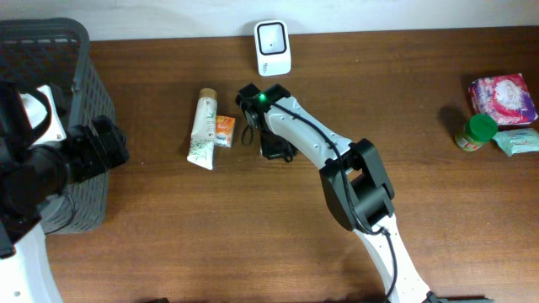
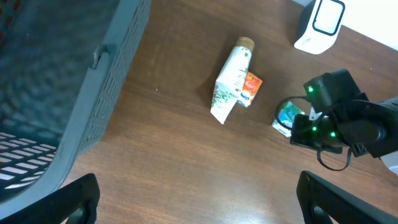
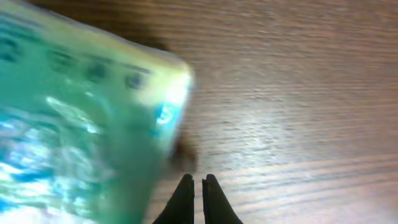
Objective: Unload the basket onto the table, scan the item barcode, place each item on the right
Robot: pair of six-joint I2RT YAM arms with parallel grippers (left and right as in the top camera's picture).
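Left gripper hangs spread wide, holding nothing, beside the dark grey slatted plastic basket at the left edge; its contents I cannot tell. Mid-frame, the right gripper is pinched tight on nothing, just beside a blurred teal plastic packet. The white boxy barcode scanner stands above, at top centre.

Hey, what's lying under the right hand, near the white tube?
A teal packet lies on the table beneath the shut right hand, which hides part of it; no barcode shows.
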